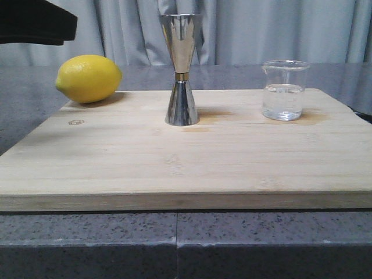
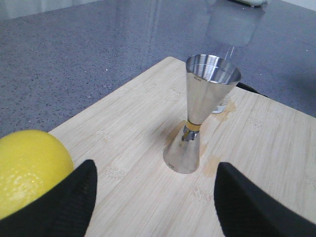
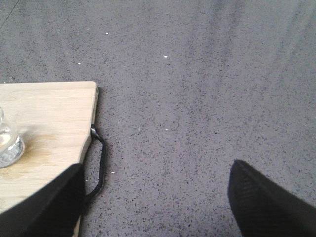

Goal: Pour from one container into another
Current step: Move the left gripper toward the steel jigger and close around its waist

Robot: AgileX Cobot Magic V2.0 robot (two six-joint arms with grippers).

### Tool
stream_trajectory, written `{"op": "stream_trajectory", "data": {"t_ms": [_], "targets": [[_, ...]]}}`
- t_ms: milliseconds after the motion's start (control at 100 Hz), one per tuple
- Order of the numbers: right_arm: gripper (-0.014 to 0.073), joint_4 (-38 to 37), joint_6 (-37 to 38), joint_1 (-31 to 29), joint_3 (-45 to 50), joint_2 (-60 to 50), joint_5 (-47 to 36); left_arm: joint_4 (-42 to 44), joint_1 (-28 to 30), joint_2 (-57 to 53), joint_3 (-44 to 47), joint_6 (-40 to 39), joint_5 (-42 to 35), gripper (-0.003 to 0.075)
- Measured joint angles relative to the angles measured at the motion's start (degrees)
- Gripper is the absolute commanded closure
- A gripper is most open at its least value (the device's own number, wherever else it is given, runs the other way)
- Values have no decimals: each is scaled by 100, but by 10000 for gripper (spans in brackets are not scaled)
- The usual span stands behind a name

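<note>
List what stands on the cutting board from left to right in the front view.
lemon → steel jigger → glass beaker

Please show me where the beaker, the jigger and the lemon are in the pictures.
beaker (image 1: 283, 96), front view, on the glass wall at the water level.
jigger (image 1: 181, 77), front view, on the gold band at its waist.
lemon (image 1: 88, 78), front view, on the middle of its yellow skin.
</note>
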Motion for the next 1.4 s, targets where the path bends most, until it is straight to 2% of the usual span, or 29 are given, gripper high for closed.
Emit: {"op": "stream_trajectory", "data": {"t_ms": [410,650,830,900,1400], "targets": [[50,0,0,0,0,0,-68,-1021,-772,1002,14,1603,356,256],[50,0,0,0,0,0,-68,-1202,-887,1565,14,2164,495,253],[50,0,0,0,0,0,-68,-1224,-1092,1807,14,2596,495,167],[50,0,0,0,0,0,-68,-1224,-1170,1918,-24,2695,495,150],[51,0,0,0,0,0,-70,-1224,-1596,2191,-782,2761,510,151]]}}
